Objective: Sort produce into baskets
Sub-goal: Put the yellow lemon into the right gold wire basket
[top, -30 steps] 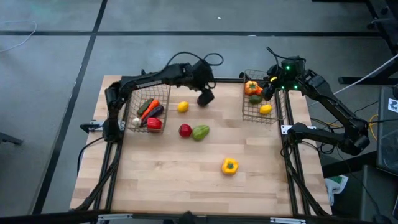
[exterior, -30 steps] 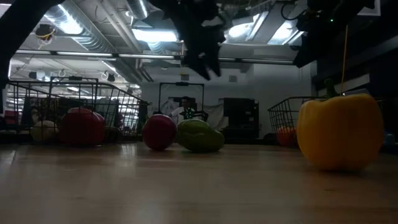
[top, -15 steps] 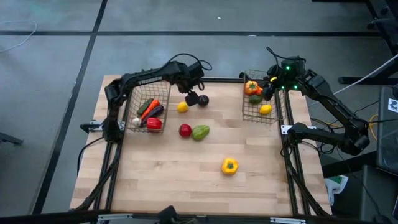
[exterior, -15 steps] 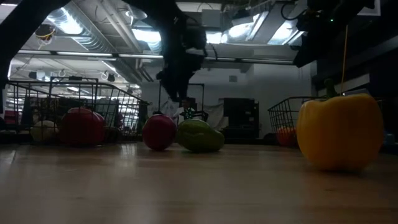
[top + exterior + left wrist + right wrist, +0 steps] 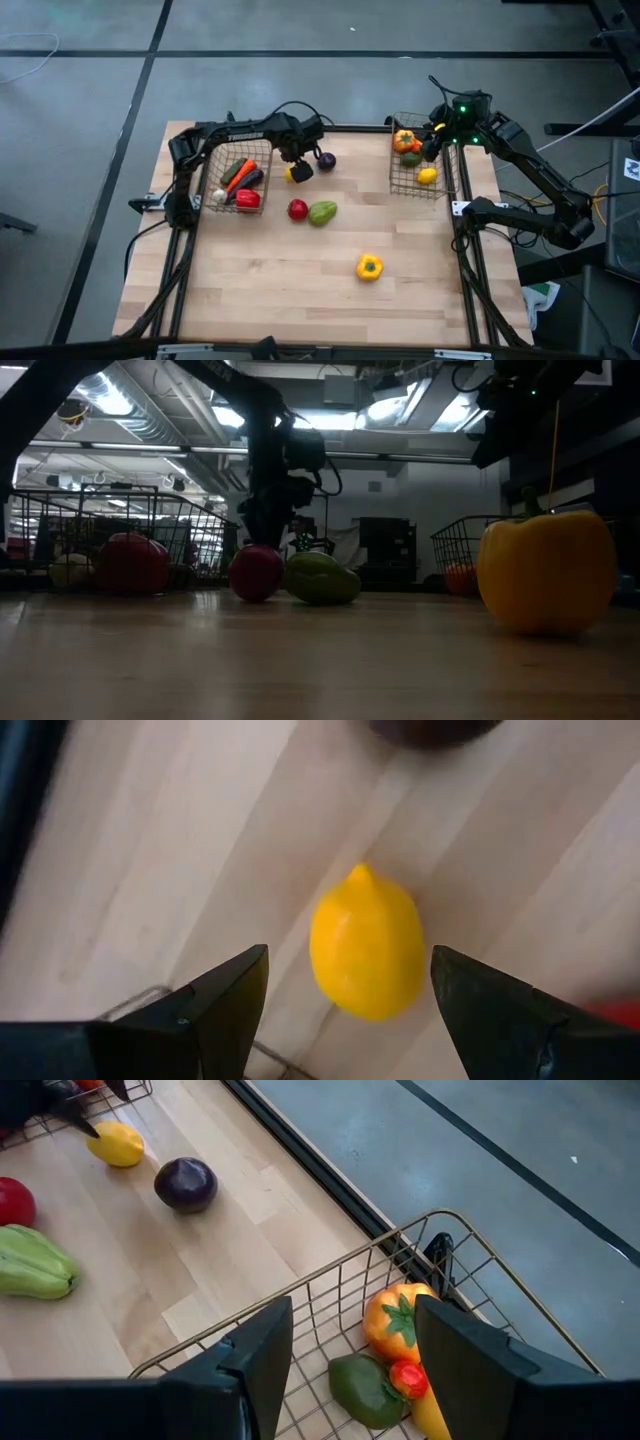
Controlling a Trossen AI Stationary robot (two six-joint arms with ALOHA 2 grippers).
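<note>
A yellow lemon (image 5: 367,955) lies on its side on the wooden table (image 5: 300,290), just right of the left basket (image 5: 212,166). My left gripper (image 5: 298,166) points straight down over it, open; its two fingers (image 5: 232,995) are still above the lemon without touching it. My right gripper (image 5: 353,1320) hangs open above the right basket (image 5: 396,180), holding nothing. That basket holds an orange pepper (image 5: 400,1325), a green piece and other produce. The left basket holds a carrot (image 5: 238,170), a dark eggplant and a red pepper (image 5: 247,199).
A dark purple round piece (image 5: 326,160) lies just right of the lemon. A red piece (image 5: 297,209) and a green piece (image 5: 322,212) lie mid-table, a yellow pepper (image 5: 369,266) nearer the front. Bare wood spreads toward the near edge.
My left gripper has come down and toward the table's left, from above the purple piece to over the lemon, tipping until it points straight down. Its fingers have stayed open. The purple piece now shows uncovered. No produce has moved.
</note>
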